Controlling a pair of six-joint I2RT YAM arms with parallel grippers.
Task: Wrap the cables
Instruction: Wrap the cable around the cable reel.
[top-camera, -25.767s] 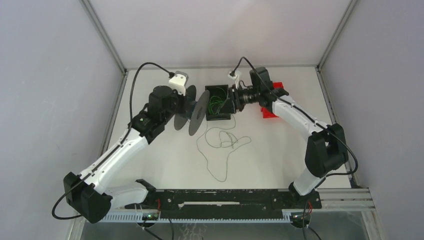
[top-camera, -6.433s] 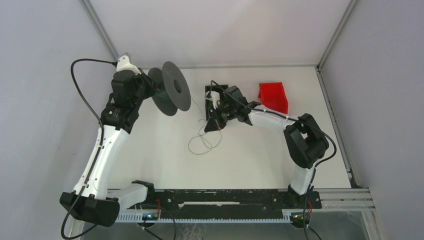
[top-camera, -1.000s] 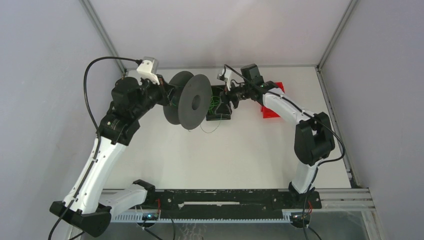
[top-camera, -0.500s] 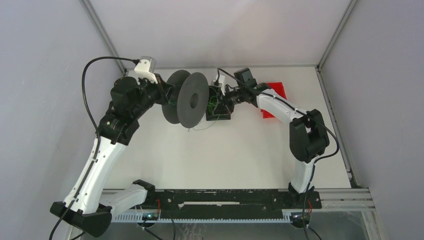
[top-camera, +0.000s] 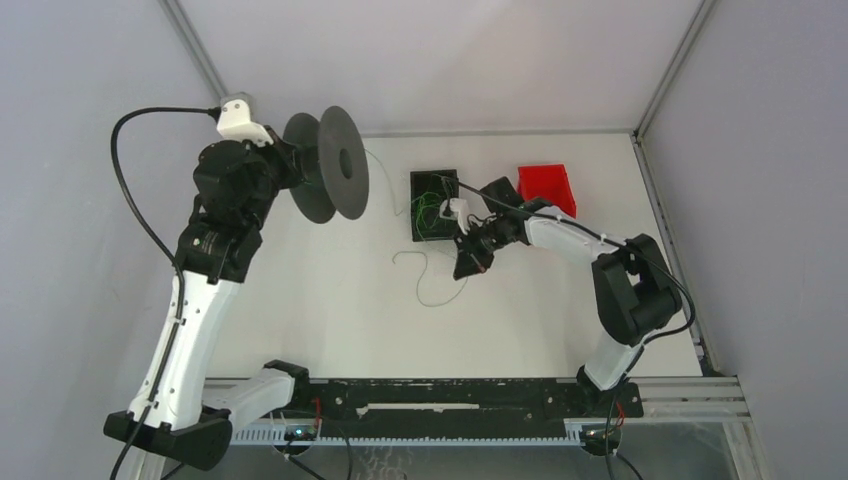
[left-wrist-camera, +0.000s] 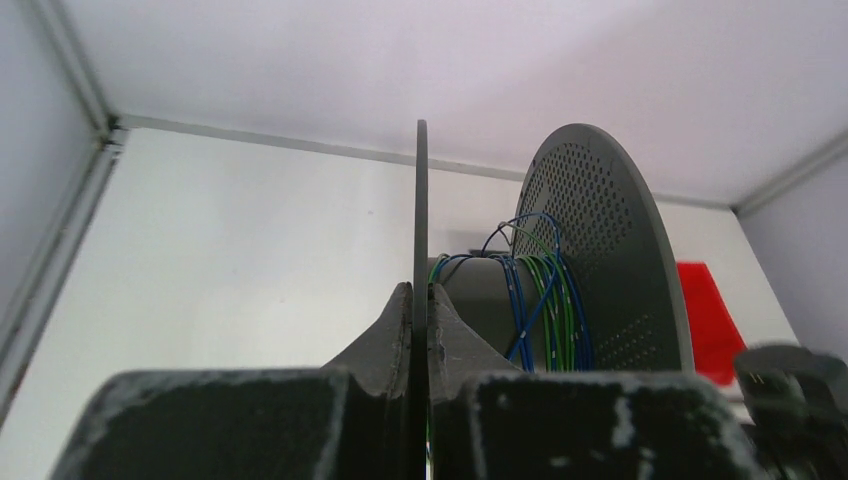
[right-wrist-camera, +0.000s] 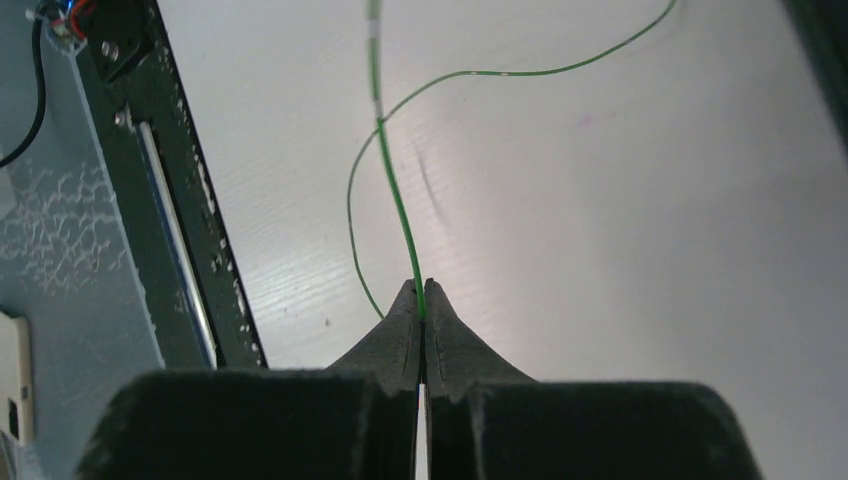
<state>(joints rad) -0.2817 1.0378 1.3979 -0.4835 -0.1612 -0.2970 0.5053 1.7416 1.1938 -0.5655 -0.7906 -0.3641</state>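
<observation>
- Green cable (right-wrist-camera: 397, 205), very thin, is pinched at the tips of the right claw (right-wrist-camera: 421, 300), whose fingers are pressed together on it with no gap showing
- From that pinch the cable runs away across the white table (right-wrist-camera: 620, 250), and a second stretch of it bends off in a wide curve toward the far right of the wrist view
- Seen from above, the right claw sits low over the table, just on the near side of a black box (top-camera: 417, 190)
- The loose part of the cable lies on the table in an open curve to the left and near side of that claw
- More green strands (top-camera: 430, 212) lie tangled inside the black box
- A red bin (top-camera: 548, 185) stands to the right of the black box, apart from it, with the right arm reaching past its near side
- The left claw (left-wrist-camera: 420, 318) is clamped tight on the thin edge of one flange of a dark grey spool (left-wrist-camera: 610, 260), one finger on each face of the disc
- That spool is held up in the air at the far left, well apart from the black box, its flanges upright
- Green and blue wire (left-wrist-camera: 545, 310) is wound around the hub between the two flanges, and the far flange is dotted with small holes
</observation>
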